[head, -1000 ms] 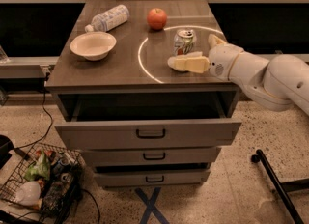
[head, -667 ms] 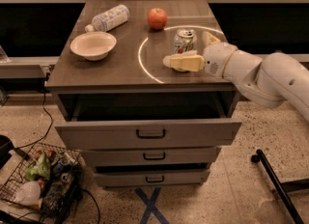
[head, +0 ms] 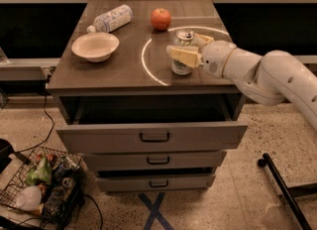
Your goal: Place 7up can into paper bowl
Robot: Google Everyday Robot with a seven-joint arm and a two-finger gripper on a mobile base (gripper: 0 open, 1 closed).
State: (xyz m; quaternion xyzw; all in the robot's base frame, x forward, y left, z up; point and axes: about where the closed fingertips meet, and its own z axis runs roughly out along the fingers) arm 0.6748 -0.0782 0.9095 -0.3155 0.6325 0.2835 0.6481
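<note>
The 7up can (head: 184,38) stands upright on the right part of the brown cabinet top (head: 119,73), inside a white ring of light. My gripper (head: 187,45) reaches in from the right on a white arm. Its near cream finger (head: 182,55) crosses the front of the can and its far finger (head: 204,39) sits behind the can, so the jaws straddle the can and look open. The can rests on the surface. The paper bowl (head: 95,46) sits empty on the left part of the top, well left of the gripper.
A clear plastic water bottle (head: 111,18) lies at the back left and a red apple (head: 161,19) stands behind the can. The top drawer (head: 153,127) is pulled open. A wire basket of clutter (head: 42,189) is on the floor at left, a black stand leg (head: 282,184) at right.
My gripper has moved left and slightly back, from in front and right of the can to straddling it. The can has shifted slightly left; the bowl, bottle and apple have not moved.
</note>
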